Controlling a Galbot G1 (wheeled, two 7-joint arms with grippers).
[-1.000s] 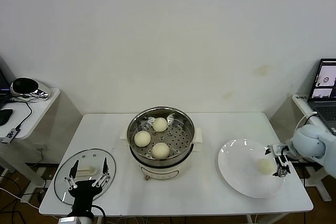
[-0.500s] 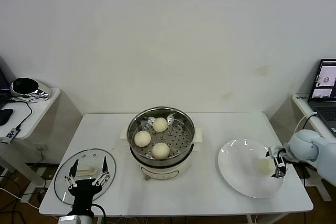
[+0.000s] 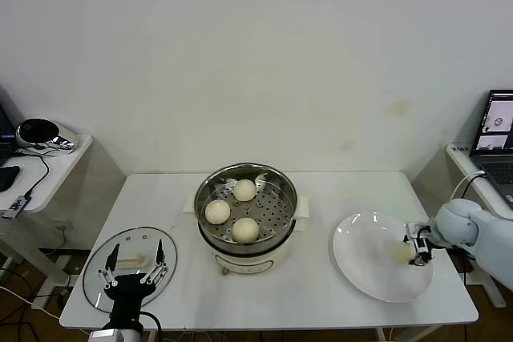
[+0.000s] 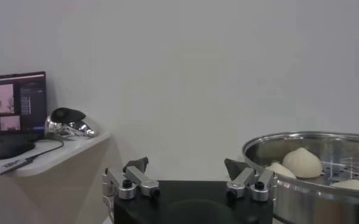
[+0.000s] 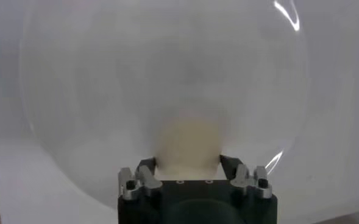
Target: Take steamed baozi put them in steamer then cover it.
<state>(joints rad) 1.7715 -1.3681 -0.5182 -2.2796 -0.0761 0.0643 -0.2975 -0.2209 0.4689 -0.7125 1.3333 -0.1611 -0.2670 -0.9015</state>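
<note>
The steel steamer (image 3: 203,198) stands mid-table with three baozi (image 3: 245,229) on its perforated tray; its rim also shows in the left wrist view (image 4: 270,182). The fourth baozi (image 3: 399,252) lies on the white plate (image 3: 361,254) at the right. My right gripper (image 3: 415,247) is low over the plate's right side. In the right wrist view its fingers press both sides of that baozi (image 5: 188,143), my right gripper (image 5: 188,163) closing on it. The glass cover (image 3: 100,278) lies flat at the front left. My left gripper (image 3: 135,266) hovers open over it, empty (image 4: 188,165).
A laptop (image 3: 497,130) sits on a stand past the table's right edge. A side table (image 3: 48,170) at the left holds a shiny headset (image 3: 42,134) and cables. The plate lies close to the table's front right edge.
My right gripper has shifted slightly left and down over the plate, its fingers now against the baozi. The left arm has not moved.
</note>
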